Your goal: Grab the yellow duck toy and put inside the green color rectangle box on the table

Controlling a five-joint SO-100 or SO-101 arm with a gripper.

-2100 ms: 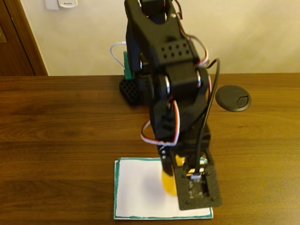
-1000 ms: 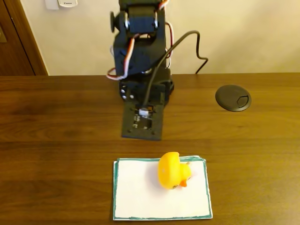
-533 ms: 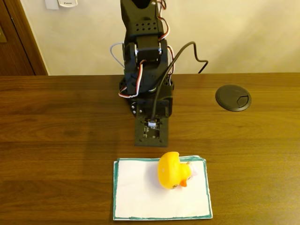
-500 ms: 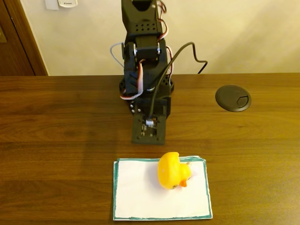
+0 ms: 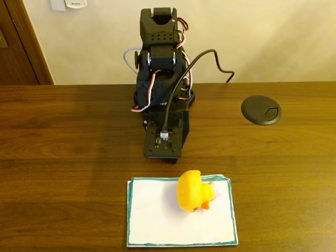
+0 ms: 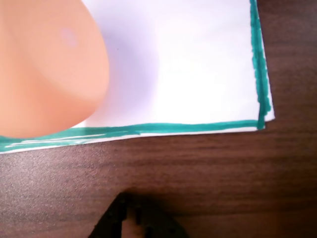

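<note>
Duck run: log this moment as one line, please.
duck: on paper, inside green border, top-right | gripper: off duck, above table near paper edge | placement: looks done

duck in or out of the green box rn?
In. The yellow duck toy sits on the white paper inside the green color rectangle box, near its far edge in the fixed view. The gripper is clear of it.

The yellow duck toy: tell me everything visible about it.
The yellow duck toy is a small, rounded, smooth, rubbery-looking figure with an orange beak pointing toward the lower right in the fixed view. It sits on the green color rectangle box, a white sheet with a green border, near its top edge and right of centre. Nothing grips it; the arm is folded back beyond the sheet. In the wrist view it looks a blurred orange-yellow, overlapping the green border line.
</note>
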